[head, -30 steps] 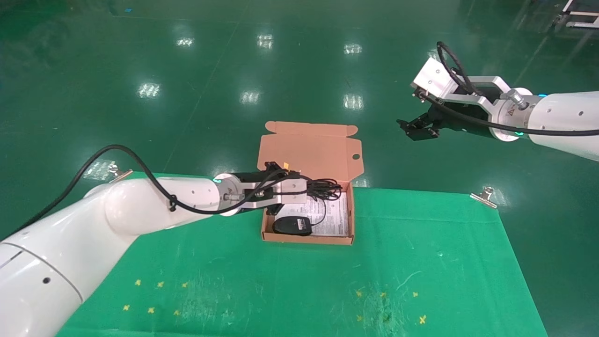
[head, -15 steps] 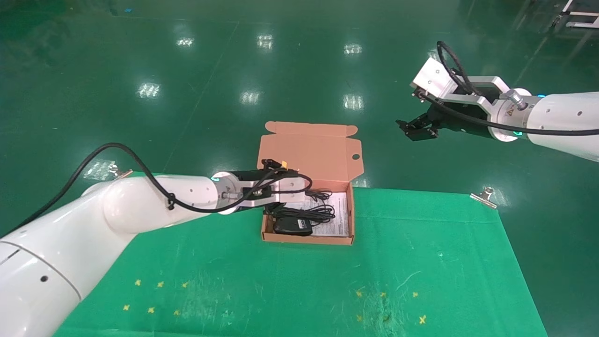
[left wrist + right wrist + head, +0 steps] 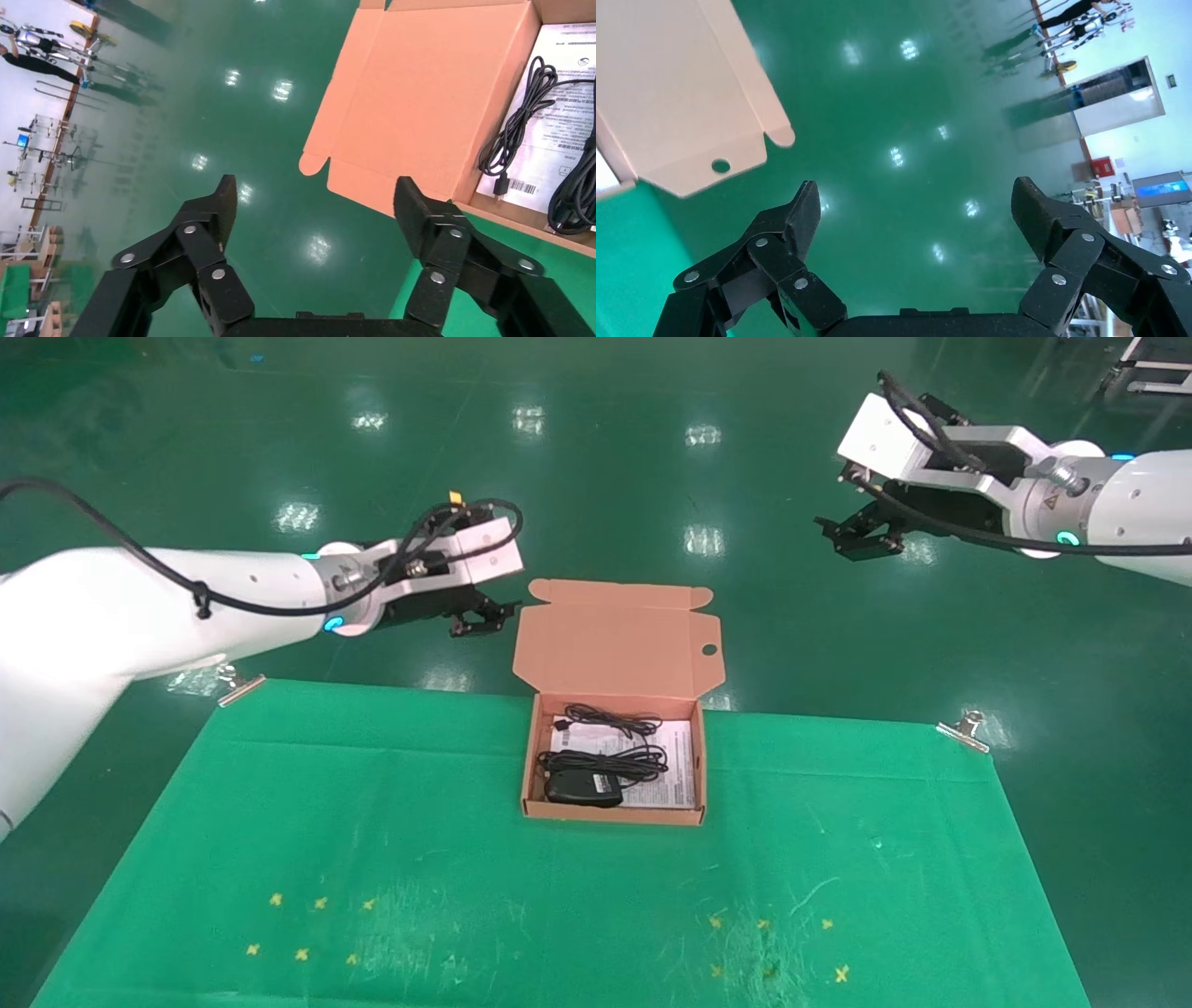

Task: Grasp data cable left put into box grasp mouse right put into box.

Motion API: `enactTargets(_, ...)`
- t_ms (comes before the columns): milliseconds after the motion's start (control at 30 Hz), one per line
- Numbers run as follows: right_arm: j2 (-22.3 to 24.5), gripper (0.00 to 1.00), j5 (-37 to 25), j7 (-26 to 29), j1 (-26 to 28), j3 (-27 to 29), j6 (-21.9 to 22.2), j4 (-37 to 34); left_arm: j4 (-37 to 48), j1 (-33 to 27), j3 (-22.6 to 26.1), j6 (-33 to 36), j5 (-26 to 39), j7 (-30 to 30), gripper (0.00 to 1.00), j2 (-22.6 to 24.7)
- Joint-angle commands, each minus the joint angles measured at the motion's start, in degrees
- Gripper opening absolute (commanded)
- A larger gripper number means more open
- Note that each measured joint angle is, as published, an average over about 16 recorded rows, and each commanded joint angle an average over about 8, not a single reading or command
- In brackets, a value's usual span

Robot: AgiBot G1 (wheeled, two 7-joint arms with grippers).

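Green cloth (image 3: 447,859) covers the table, clipped at its far corners. Salmon-orange cardboard forms the box (image 3: 610,814), which sits near the cloth's far edge with its lid (image 3: 615,640) standing open; it looks light and easily dented, so its walls should not be pushed. Inside, on the white printed sheet (image 3: 675,770), lies the mouse (image 3: 583,788) at the near left corner: hard, smooth and light, best pinched across its sides. The data cable (image 3: 605,763) lies bundled just behind and partly over it, limp and springy, safest held at the tied middle. The mouse's thin cord (image 3: 610,718) loops along the far wall. Both jobs look finished. The left gripper (image 3: 484,617) hangs beside the lid, fingers spread and empty. The right gripper (image 3: 861,535) hovers well apart, also spread and empty.
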Motion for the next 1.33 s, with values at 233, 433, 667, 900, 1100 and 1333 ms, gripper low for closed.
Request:
enactTargets(233, 0.12, 1.00, -1.46, -1.14, 0.66, -0.38, -0.45, 0.13, -0.39, -0.69, -0.69, 0.41, -0.02, -1.47, 1.00, -1.32)
enactTargets(433, 1.47, 1.00, 3.16, -2.26, -2.53, 2.93, -4.49, 1.83, -3.69, 2.35, -3.99, 5.07, -5.25, -2.10, 1.00, -4.59)
enactTargets(667, 4.02, 1.00, 12.05, -4.02, -8.65, 9.26, -12.05, 5.02, -9.01, 7.38, -9.28, 12.55, -13.71, -2.99, 1.00, -9.78)
enactTargets(900, 6.56, 1.00, 20.89, -5.78, -14.74, 15.55, -19.58, 8.19, -14.30, 12.38, -14.55, 19.99, -22.13, -3.87, 1.00, -14.94)
enactTargets(1100, 8.76, 1.00, 28.56, -7.30, -20.02, 21.02, -26.11, 10.94, -18.89, 16.72, -19.11, 26.45, -29.43, -4.63, 0.87, -19.42)
enactTargets(1333, 10.75, 1.00, 35.49, -8.67, -24.79, 25.94, -32.00, 13.42, -23.03, 20.64, -23.24, 32.28, -36.03, -5.32, 1.00, -23.47)
